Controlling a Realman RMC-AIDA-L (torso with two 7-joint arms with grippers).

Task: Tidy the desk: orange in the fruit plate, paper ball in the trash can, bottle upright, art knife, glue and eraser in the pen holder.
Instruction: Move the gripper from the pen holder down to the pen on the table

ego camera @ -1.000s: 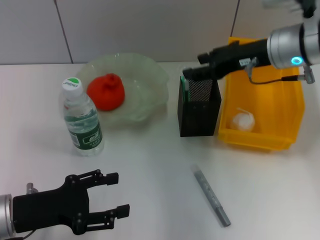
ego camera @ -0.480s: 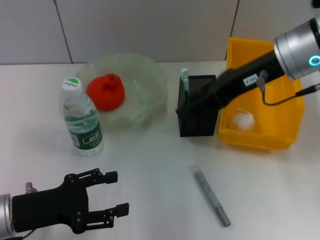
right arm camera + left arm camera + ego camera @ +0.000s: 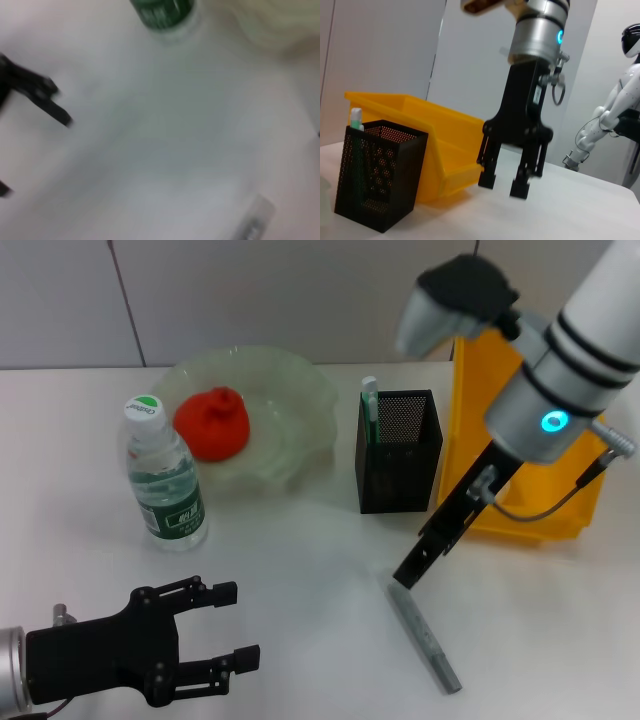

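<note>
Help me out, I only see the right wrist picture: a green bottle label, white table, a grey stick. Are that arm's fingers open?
Observer: Yes. The left wrist view shows the right gripper open, pointing down just above the table.
Operator: Is it over that grey stick?
Observer: Nearly. In the head view it hangs by the far end of the art knife, which lies flat in front of the pen holder.
Operator: And the black thing at the side of my picture?
Observer: That is the left gripper, open and idle over the table's near left part, in front of the upright bottle.
</note>
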